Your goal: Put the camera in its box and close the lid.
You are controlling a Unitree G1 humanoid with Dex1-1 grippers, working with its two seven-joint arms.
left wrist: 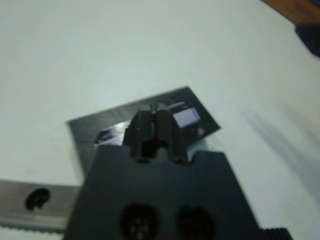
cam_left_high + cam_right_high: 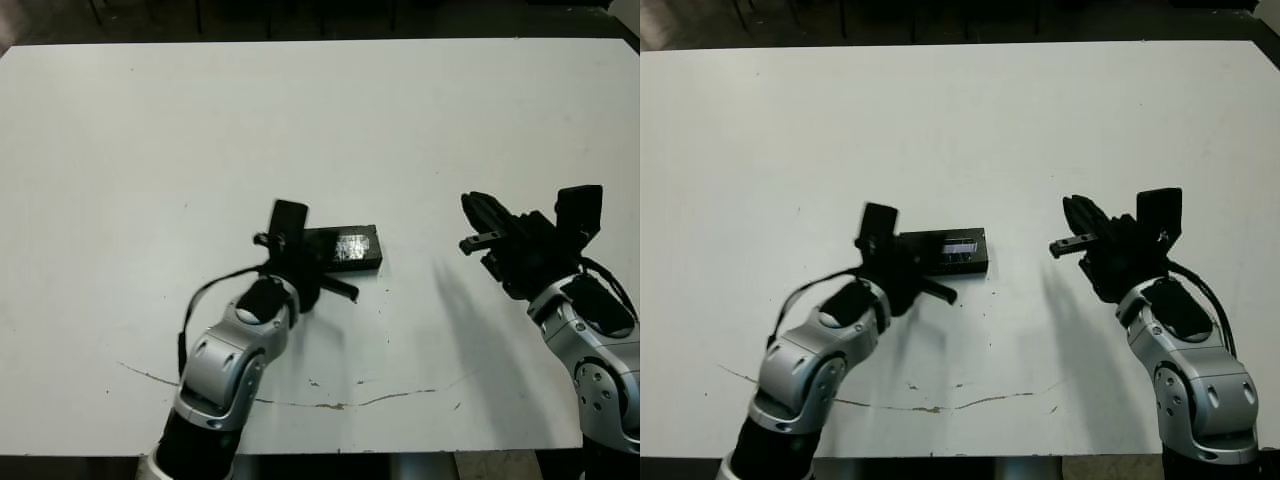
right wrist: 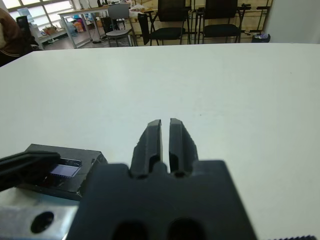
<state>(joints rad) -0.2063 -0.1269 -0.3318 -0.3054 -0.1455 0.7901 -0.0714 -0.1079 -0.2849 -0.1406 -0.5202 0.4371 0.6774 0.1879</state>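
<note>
Nearest us, a thin jagged crack line (image 2: 340, 404) runs along the front part of the white worktop (image 2: 150, 150). Just past it we see the left arm reaching in, its left pincer (image 1: 156, 126) resting over the near left end of the lid (image 2: 345, 248). In the left wrist view its fingers look pressed together, nothing between them. The lid lies flat near mid-worktop, long side running left to right, shiny window strip facing up. It looks closed on the box; box and camera are hidden under it, so we cannot tell more.

Off to the right, well apart from the lid, the right pincer (image 3: 165, 135) hovers above bare worktop. Its fingers stand nearly together with only a narrow slit between, holding nothing. In the right wrist view the lid shows beside it, with the left pincer's finger lying across it.

Farther back the worktop is plain white. Beyond its far edge we see chairs (image 3: 172, 15) and a desk (image 3: 80, 12) in the room.
</note>
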